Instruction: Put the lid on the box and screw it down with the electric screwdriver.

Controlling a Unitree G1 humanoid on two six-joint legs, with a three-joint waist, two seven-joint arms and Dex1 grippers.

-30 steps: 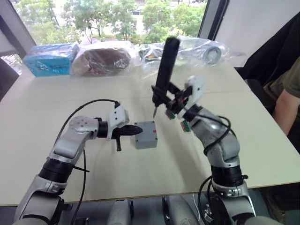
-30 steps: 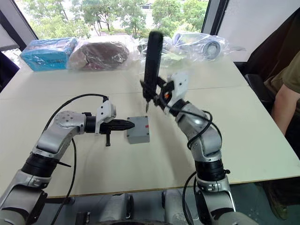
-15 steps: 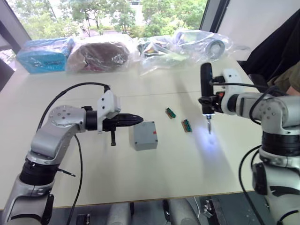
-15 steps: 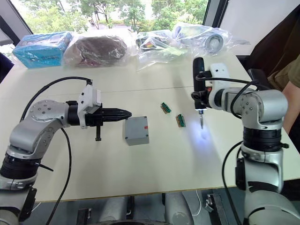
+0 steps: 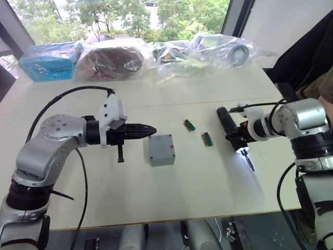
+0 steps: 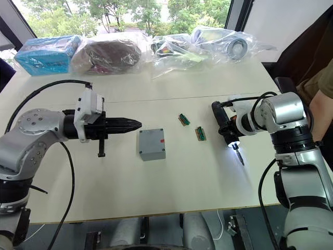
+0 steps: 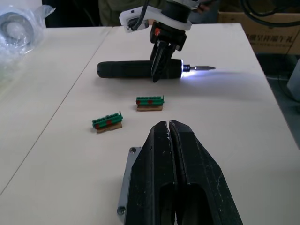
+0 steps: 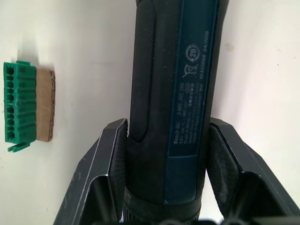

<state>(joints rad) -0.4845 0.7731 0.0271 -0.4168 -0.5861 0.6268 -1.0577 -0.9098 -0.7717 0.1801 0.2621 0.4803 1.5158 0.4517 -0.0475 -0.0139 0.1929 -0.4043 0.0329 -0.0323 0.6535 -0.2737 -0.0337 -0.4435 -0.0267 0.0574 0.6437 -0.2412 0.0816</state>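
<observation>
**Screwdriver lies low at the right, box sits ahead of the left gripper**

Electric screwdriver (image 6: 227, 126), dark and pen-shaped, lies nearly flat just above the pale table (image 6: 171, 177) on the robot's right side, its thin bit angled toward the near edge and a white light glowing at the tip. The right gripper (image 7: 161, 60) clamps it across the barrel near the lit end; in the right wrist view both black fingers (image 8: 110, 154) press against opposite sides of the blue-black body, so the tool fills the gap between them.

The box (image 5: 161, 150), a small grey square enclosure, rests on the table near the middle with a grey lid (image 6: 151, 141) lying flat on top of it, a small red mark near one edge. It sits well apart from the screwdriver, with two small green terminal blocks (image 5: 207, 139) lying between them on the table.

The left gripper (image 5: 148, 128) points its fingers toward the box from the robot's left, tips just beside its upper corner and a little above it, not touching. Its fingers are pressed together and hold nothing.

Clear plastic bags (image 6: 208, 44) and a blue package (image 6: 44, 53) line the far edge of the table.
</observation>
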